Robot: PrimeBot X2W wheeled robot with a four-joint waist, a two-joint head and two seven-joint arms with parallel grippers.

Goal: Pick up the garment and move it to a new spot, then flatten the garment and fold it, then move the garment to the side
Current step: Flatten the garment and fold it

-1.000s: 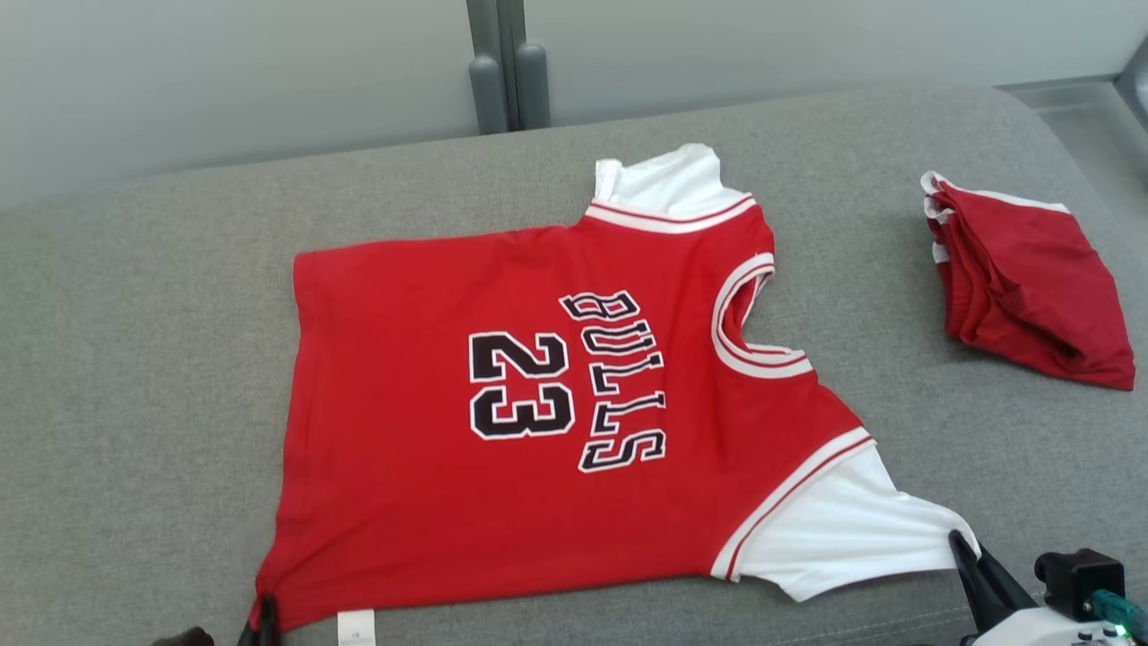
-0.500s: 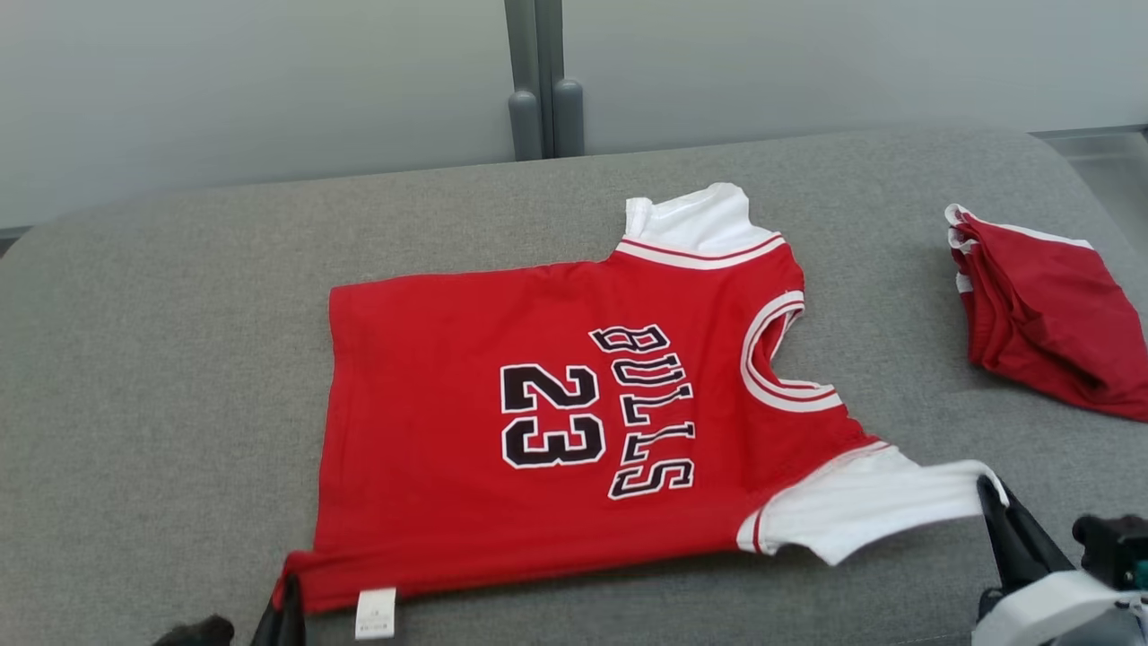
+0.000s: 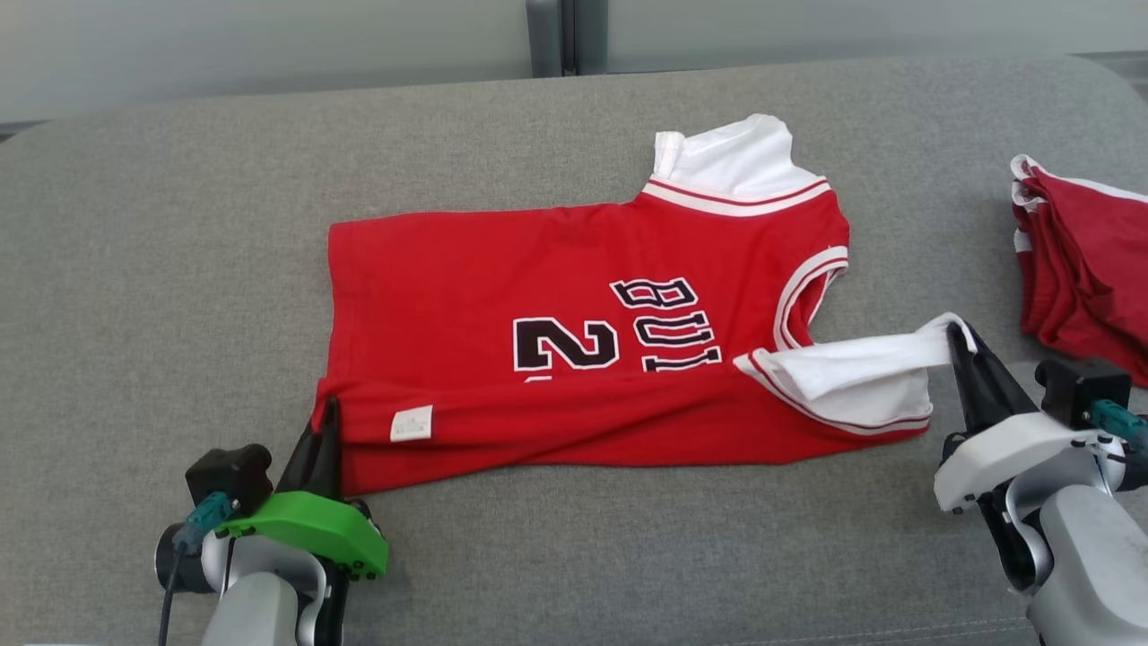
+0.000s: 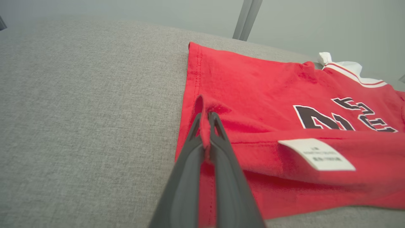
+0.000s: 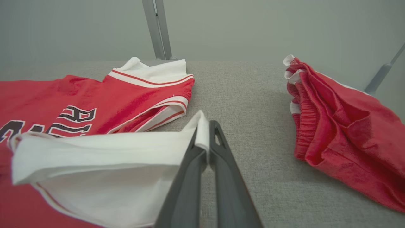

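The garment [image 3: 502, 278] is a red jersey with white sleeves and black lettering, spread on the grey cushion with its near edge folded up over the print. My left gripper [image 3: 329, 405] is shut on the red hem corner [image 4: 202, 107] at the jersey's lower left. My right gripper [image 3: 958, 330] is shut on the tip of the near white sleeve [image 5: 104, 145], lifted and pulled over the jersey's body. A white care label [image 4: 316, 154] lies face up on the folded strip. The far white sleeve [image 3: 731, 160] lies flat at the back.
A second, bunched red garment [image 3: 1085, 269] lies at the right edge of the cushion [image 3: 161, 251], close to my right arm. Behind the cushion stands a pale wall with a grey vertical post [image 3: 556, 36]. Bare cushion stretches left of the jersey and in front of it.
Both grippers have carried the jersey's near edge away from me, folding it over the lower half of the lettering. The head camera has also tilted down, bringing both arms into view.
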